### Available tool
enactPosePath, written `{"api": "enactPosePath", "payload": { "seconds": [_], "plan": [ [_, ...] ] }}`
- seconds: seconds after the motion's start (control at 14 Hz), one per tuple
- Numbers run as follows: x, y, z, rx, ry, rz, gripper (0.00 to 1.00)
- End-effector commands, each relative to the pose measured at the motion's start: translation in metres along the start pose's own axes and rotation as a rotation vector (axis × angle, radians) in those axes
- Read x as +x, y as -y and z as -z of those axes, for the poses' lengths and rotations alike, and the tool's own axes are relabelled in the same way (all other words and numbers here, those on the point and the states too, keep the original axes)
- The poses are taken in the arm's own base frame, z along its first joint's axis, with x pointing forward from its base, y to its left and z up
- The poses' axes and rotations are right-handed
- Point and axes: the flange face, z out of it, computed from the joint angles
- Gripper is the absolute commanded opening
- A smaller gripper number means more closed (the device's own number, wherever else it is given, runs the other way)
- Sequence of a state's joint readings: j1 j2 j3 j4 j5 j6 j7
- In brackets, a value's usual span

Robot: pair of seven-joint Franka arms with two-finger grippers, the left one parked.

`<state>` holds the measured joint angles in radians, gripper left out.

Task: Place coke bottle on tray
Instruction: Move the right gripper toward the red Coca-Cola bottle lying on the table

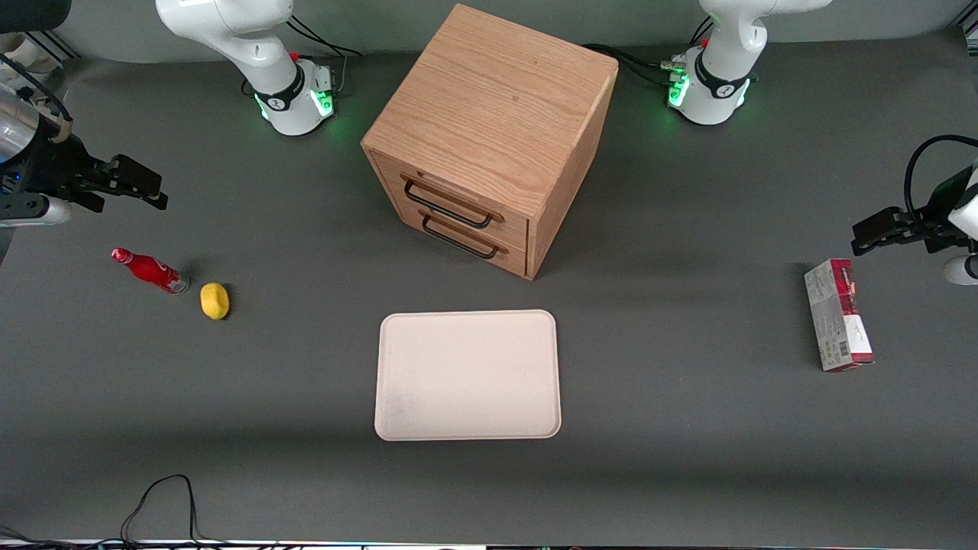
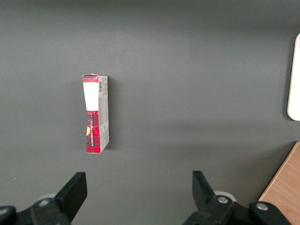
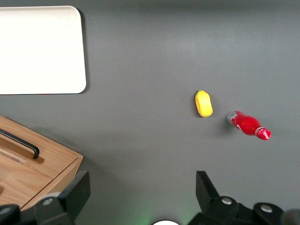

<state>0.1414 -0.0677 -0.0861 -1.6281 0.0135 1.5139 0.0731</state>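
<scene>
Coke bottle (image 1: 150,270) lies on the tabletop (image 1: 688,428) near the working arm's end, under the jaws of the gripper (image 1: 145,186), which hang apart above it, holding nothing. Just beside the bottle lies a yellow lump (image 1: 215,300); the tray (image 1: 467,374) sits mid-tabletop, in front of the wooden cabinet (image 1: 489,137).

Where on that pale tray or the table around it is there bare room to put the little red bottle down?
The whole cream rectangular tray is bare. Open grey table lies between it and the red-and-grey carton. It is crowded only where the small red coke bottle lies beside the yellow lemon-like lump, with the open pincer hovering above the table nearby.
</scene>
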Motion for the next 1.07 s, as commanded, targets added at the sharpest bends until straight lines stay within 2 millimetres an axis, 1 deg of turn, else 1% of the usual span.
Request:
{"api": "enactPosePath", "payload": {
  "seconds": [0.0, 0.14, 0.21, 0.29, 0.36, 0.43, 0.5, 0.64, 0.79, 0.86, 0.93, 1.0],
  "plan": [
    [0.001, 0.0, 0.0, 0.006, 0.014, -0.026, 1.0],
    [0.003, -0.007, -0.003, 0.005, 0.019, -0.025, 1.0],
    [0.004, -0.016, -0.007, 0.006, 0.028, -0.037, 1.0],
    [0.004, -0.023, -0.013, 0.003, 0.042, -0.007, 1.0],
    [0.002, -0.037, -0.026, -0.004, 0.061, 0.014, 1.0],
    [0.001, -0.064, -0.037, -0.022, 0.074, -0.007, 1.0],
    [-0.001, -0.085, -0.046, -0.017, 0.077, 0.012, 1.0],
    [-0.01, -0.136, -0.073, -0.031, 0.075, 0.038, 1.0],
    [-0.02, -0.18, -0.104, -0.02, 0.053, 0.077, 1.0],
    [-0.028, -0.203, -0.123, -0.011, 0.037, 0.095, 1.0],
    [-0.035, -0.223, -0.143, -0.005, 0.021, 0.112, 1.0],
    [-0.04, -0.231, -0.159, -0.005, 0.006, 0.122, 1.0]
  ]
}}
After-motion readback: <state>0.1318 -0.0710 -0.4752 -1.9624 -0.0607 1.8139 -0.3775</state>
